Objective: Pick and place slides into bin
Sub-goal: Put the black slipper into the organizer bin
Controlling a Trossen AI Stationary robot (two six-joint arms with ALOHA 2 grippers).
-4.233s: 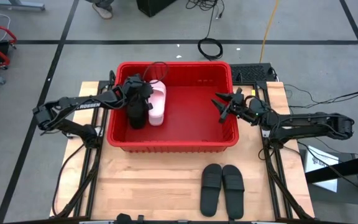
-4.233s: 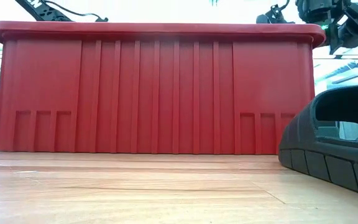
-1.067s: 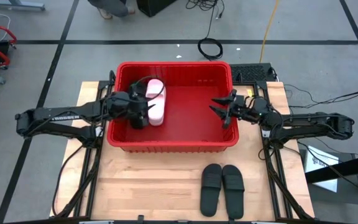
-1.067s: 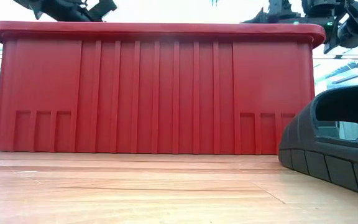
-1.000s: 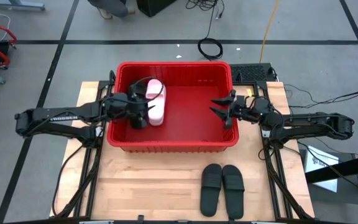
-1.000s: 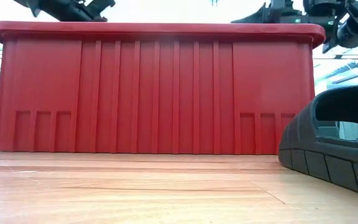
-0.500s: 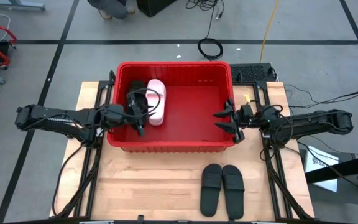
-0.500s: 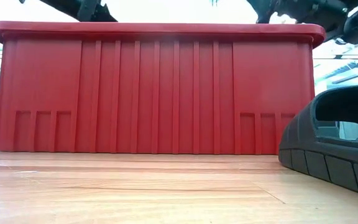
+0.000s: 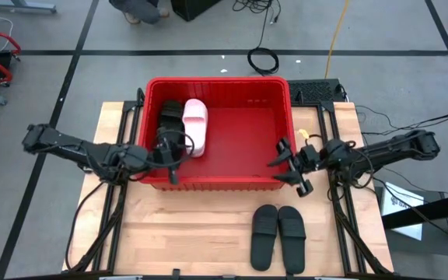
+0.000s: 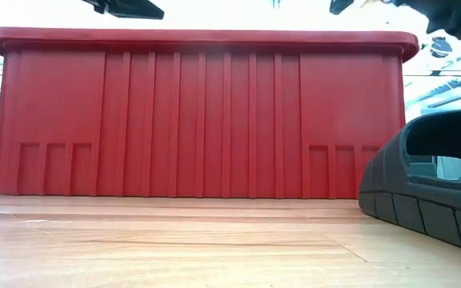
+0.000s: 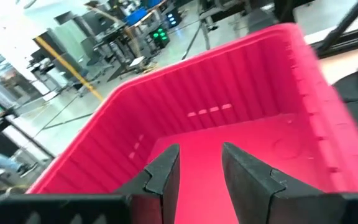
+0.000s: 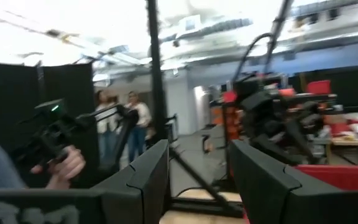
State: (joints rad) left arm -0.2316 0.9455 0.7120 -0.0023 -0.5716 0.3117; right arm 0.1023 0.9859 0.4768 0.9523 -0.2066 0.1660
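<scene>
The red bin [image 9: 216,81] stands at the middle of the table. Inside it, at the far left, a black slide [image 9: 169,118] lies next to a pale pink slide [image 9: 195,127]. Two more black slides [image 9: 264,237] [image 9: 292,232] lie side by side on the table near the front edge; one shows close up in the low view [image 10: 430,176]. My left gripper [image 9: 171,159] hovers open over the bin's near left wall, with nothing between its fingers [image 11: 201,168]. My right gripper [image 9: 286,167] is open and empty at the bin's near right corner [image 12: 199,168].
The bin's ribbed near wall [image 10: 202,120] fills most of the low view. Bare wooden tabletop [image 9: 185,225] lies between the bin and the front edge, left of the two slides. People [image 12: 126,124] stand in the room beyond, and a hand [image 12: 67,168] shows nearer.
Both grippers have drawn back from inside the bin toward the table's near edge. The left one has come away from the black slide, which stays lying beside the pink one. The right one has gone from the bin's right wall to its near right corner.
</scene>
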